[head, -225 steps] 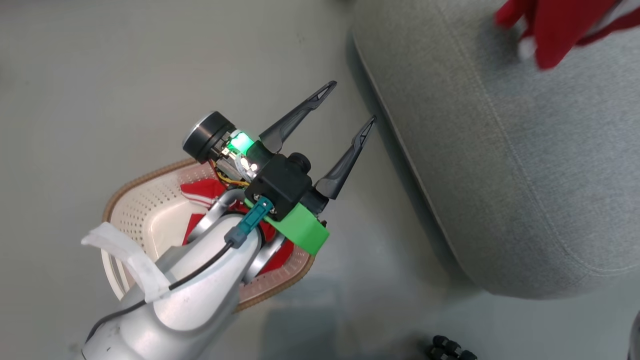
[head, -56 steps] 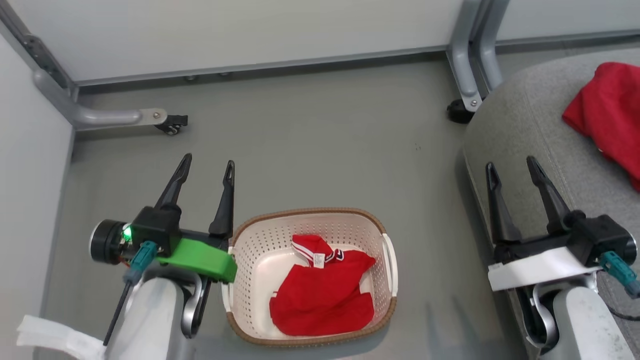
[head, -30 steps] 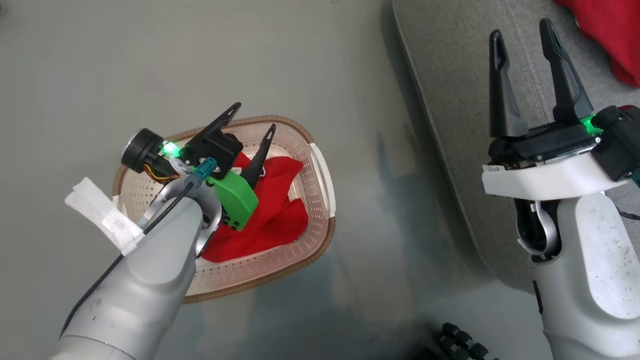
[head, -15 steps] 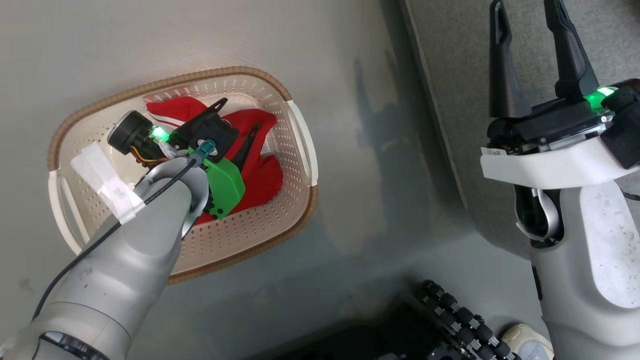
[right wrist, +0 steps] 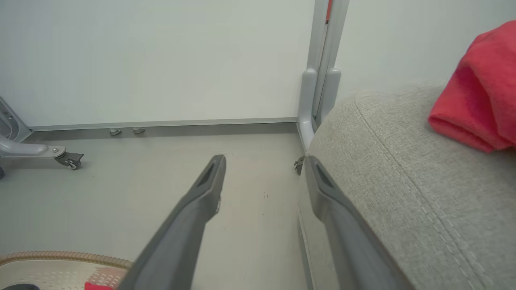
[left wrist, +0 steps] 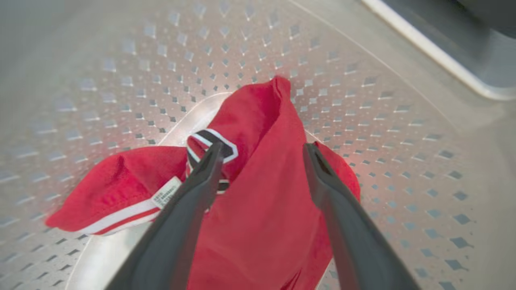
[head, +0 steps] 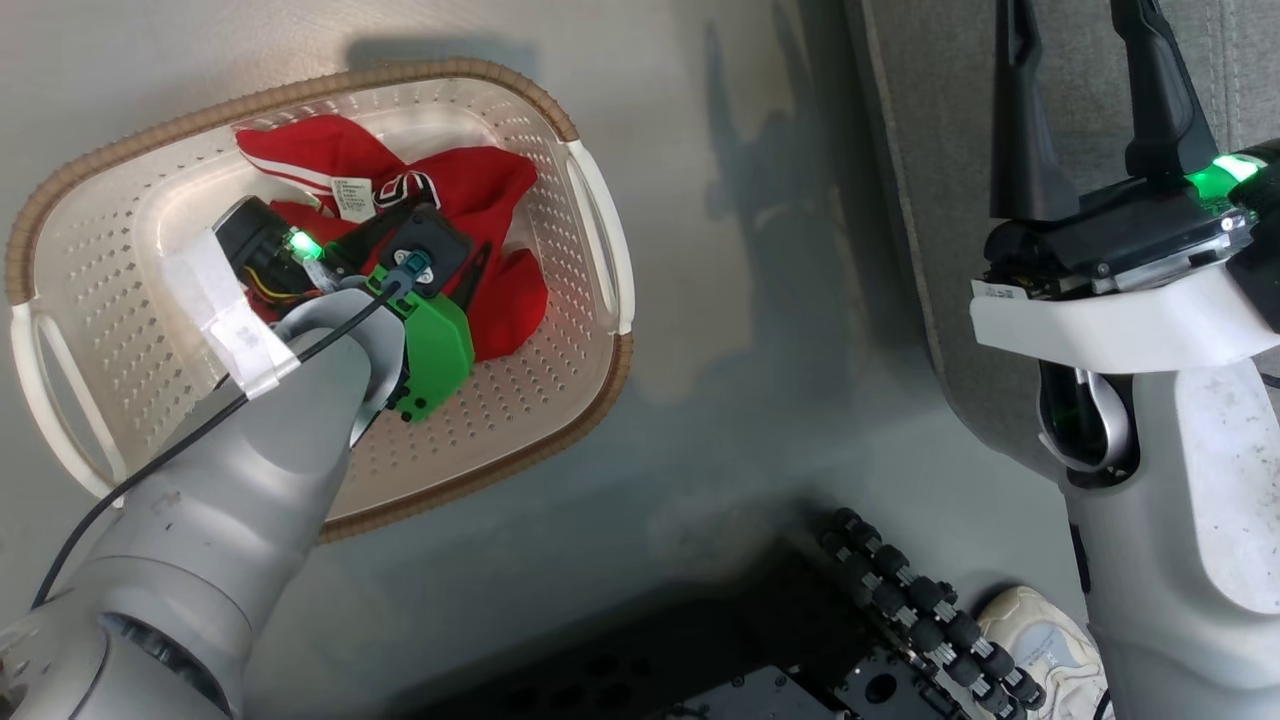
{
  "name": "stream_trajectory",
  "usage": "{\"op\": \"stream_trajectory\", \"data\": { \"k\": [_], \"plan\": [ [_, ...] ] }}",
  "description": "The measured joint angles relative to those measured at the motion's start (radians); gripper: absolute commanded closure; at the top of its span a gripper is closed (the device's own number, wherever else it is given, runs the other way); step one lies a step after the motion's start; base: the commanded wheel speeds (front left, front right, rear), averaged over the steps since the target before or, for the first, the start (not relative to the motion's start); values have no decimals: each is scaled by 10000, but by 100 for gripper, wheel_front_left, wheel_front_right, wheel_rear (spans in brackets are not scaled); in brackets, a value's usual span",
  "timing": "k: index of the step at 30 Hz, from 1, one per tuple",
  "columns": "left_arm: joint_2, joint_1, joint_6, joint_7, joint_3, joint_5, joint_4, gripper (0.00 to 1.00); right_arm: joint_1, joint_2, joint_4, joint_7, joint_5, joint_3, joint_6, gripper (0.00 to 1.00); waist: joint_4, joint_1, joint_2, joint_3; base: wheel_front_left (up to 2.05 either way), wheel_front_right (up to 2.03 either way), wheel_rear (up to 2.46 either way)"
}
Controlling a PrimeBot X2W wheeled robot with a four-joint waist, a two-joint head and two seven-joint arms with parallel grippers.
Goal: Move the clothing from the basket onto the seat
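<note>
Basket (head: 100, 300) stands on smooth grey floor (head: 750, 400) near upholstered seat (head: 930, 200).

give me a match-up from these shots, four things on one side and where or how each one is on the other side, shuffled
Column one
1 left gripper
2 right gripper
3 tagged red garment
4 other red garment

Column two
a lying on the seat
b open, at the seat's edge
c crumpled in the basket
d open, fingers lowered inside the basket

Pairs: 1-d, 2-b, 3-c, 4-a
</note>
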Motion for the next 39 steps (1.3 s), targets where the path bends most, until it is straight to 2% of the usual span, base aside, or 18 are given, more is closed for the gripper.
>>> {"op": "stream_trajectory", "data": {
  "k": [13,14,15,16,25,35,39],
  "plan": [
    [-23,-500,0,460,-1191,-748,763,0,93,0,-238,2,23,-157,0,0,101,0,0,627,1,1,1],
    [-44,-503,0,537,-1254,-844,790,24,95,0,-249,2,8,-153,0,0,135,0,0,644,5,5,5],
    [-69,-506,0,608,-1352,-901,803,95,95,0,-263,0,-25,-151,0,0,165,0,0,656,2,2,2],
    [-90,-515,0,621,-1450,-957,802,100,95,0,-274,2,-69,-150,0,0,199,0,0,670,1,1,1],
    [-180,-732,0,222,-1923,-1444,683,100,81,0,-236,2,-111,-130,0,0,306,0,0,600,0,0,0],
    [-382,-740,0,-205,-2234,-1710,94,100,90,2,48,2,-272,-226,0,0,594,0,0,-143,0,0,0],
    [-374,-746,0,-234,-2182,-1758,-548,100,105,6,232,2,-360,-221,0,0,767,0,0,-571,0,0,0]
  ]
}}
